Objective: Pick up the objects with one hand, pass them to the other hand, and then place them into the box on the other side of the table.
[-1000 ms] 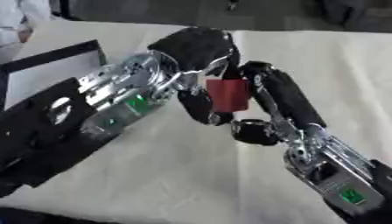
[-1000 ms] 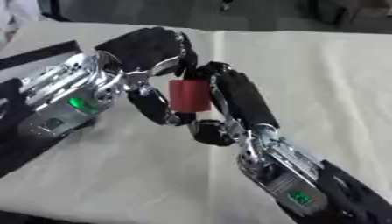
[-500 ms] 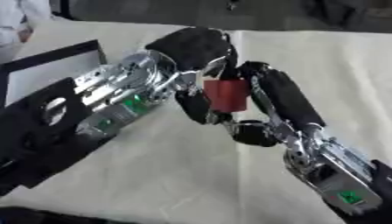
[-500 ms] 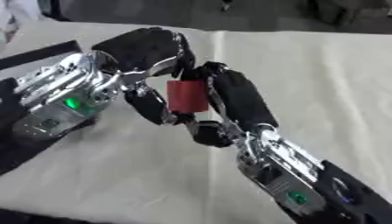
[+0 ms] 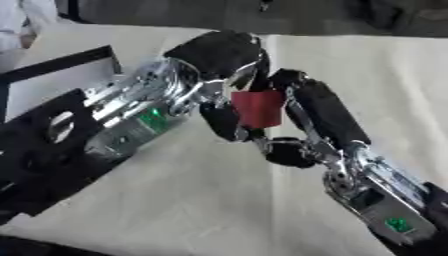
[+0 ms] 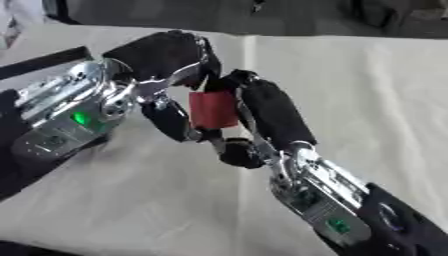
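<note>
A small red block [image 5: 258, 108] hangs above the table's middle, caught between my two hands. My left hand [image 5: 219, 55] comes in from the left, its fingers curled down round the block's left side. My right hand [image 5: 319, 112] reaches up from the lower right, its fingers lying along the block's right side and its thumb [image 5: 289, 151] bent below. Both hands touch the block at once. The block's far face is hidden by the fingers. A black-rimmed box [image 5: 61, 62] with a white floor lies at the far left.
A cream cloth [image 5: 385, 85] covers the table, with bare room to the right and in front. My left forearm [image 5: 131, 125] crosses over the box's near part. A dark strip runs along the table's far edge.
Both hands and the red block have stayed nearly where they were; the hold on the block looks the same.
</note>
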You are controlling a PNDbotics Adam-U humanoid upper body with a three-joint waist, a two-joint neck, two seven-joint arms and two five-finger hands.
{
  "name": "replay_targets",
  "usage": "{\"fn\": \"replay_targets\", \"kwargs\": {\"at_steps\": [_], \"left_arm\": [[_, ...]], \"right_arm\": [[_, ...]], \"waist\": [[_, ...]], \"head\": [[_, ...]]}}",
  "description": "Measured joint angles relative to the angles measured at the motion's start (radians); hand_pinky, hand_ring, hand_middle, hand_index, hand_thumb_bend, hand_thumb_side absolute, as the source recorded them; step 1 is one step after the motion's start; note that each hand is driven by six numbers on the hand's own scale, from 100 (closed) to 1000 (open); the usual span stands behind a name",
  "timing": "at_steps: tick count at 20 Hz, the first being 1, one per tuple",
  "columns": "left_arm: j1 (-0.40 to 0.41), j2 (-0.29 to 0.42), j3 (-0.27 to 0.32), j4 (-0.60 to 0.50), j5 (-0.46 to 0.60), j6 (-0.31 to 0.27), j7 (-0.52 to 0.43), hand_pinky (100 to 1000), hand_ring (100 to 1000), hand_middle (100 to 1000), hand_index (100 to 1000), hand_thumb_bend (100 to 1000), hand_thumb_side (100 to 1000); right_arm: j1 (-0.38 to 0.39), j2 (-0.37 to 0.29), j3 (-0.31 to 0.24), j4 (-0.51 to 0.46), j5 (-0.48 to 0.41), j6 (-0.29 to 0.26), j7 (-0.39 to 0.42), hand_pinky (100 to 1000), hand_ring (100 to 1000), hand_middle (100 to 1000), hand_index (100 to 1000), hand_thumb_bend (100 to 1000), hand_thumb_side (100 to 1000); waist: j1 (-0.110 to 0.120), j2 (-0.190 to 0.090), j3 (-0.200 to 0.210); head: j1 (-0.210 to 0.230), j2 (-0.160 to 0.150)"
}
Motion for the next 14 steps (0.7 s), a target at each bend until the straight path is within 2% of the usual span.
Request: {"fn": "replay_targets", "kwargs": {"at_steps": [12, 14], "left_arm": [[-0.001, 0.005, 0.005, -0.004, -0.002, -0.003, -0.031, 617, 415, 298, 413, 100, 100], [-0.001, 0.007, 0.006, -0.006, -0.006, -0.004, -0.037, 617, 414, 294, 410, 100, 100]], "right_arm": [[0.0, 0.0, -0.001, 0.0, 0.054, -0.042, 0.038, 652, 725, 811, 874, 373, 100], [0.0, 0.0, -0.003, 0.0, 0.067, -0.05, 0.046, 656, 733, 819, 887, 360, 100]], "waist": [[0.001, 0.0, -0.003], [0.001, 0.0, -0.003]], "head": [[0.0, 0.001], [0.0, 0.001]]}}
